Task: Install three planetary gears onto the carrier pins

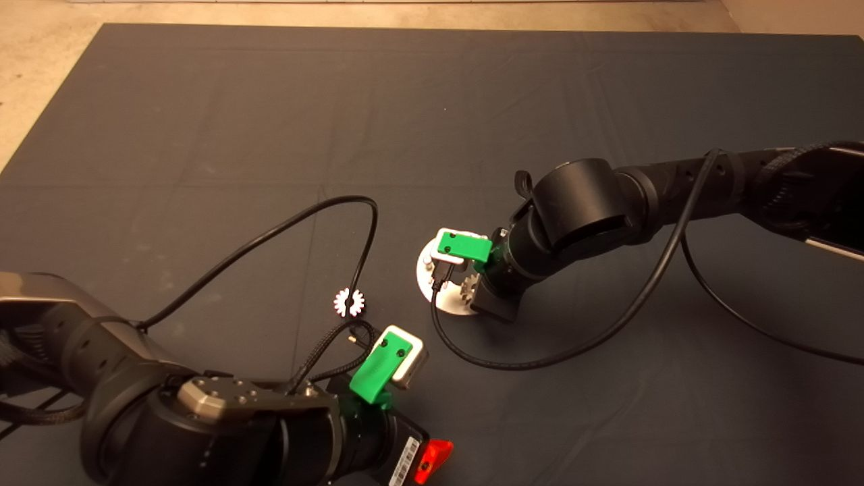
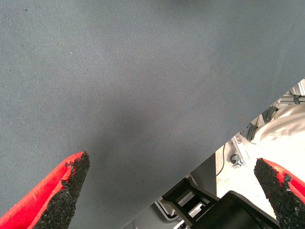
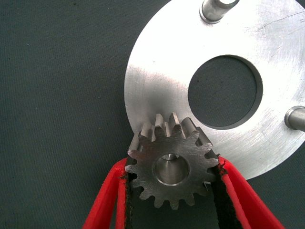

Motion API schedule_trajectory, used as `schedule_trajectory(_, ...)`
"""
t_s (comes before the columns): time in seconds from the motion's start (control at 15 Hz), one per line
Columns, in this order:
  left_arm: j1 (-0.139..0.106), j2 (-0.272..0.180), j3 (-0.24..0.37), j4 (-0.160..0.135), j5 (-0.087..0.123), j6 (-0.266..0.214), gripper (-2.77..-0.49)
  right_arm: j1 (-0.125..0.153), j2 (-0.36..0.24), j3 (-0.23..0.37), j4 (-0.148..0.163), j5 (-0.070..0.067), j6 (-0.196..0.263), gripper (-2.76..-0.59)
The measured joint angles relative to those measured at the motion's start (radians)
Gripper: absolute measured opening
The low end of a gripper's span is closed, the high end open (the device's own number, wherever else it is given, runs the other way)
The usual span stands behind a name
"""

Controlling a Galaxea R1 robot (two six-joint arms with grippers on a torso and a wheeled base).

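Right gripper (image 3: 170,188) clamped on first gear (image 3: 170,164), seated over a pin at the disc (image 3: 157,81) edge. Two pins (image 3: 217,8) bare. Second gear (image 1: 349,302) loose on mat, third nowhere visible. Left gripper (image 2: 171,191) parked, wide open.

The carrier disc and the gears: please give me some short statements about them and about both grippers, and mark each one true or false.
1. The right gripper holds a gear between its fingers, over a pin at the edge of the disc. True.
2. All three pins already carry gears. False: two pins in the right wrist view stand bare.
3. A second gear lies on the mat, apart from the disc. True.
4. The left gripper is shut on a gear. False: its fingers are wide apart with nothing between them.
5. The disc has no centre hole. False: it has a large round hole.
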Motion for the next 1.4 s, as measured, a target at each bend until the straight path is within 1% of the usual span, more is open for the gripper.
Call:
schedule_trajectory(0.27,0.000,0.000,0.000,0.000,0.000,0.000,-0.77,0.000,-0.004,0.000,0.000,0.001,0.000,-2.46)
schedule_trajectory(0.47,0.000,-0.002,0.000,0.000,0.000,0.000,-0.77,0.002,-0.020,0.002,0.000,0.006,-0.010,-2.46)
schedule_trajectory(0.53,0.000,-0.002,0.000,0.000,0.000,0.000,-0.77,0.004,-0.023,0.002,0.001,0.004,-0.012,-2.47)
schedule_trajectory(0.93,0.000,-0.002,0.000,0.001,0.000,0.000,-0.77,0.003,-0.024,0.005,0.001,0.005,-0.012,-2.47)
schedule_trajectory(1.4,0.000,-0.002,0.000,0.001,0.000,0.000,-0.77,0.003,-0.021,0.009,0.001,0.000,-0.014,-2.47)
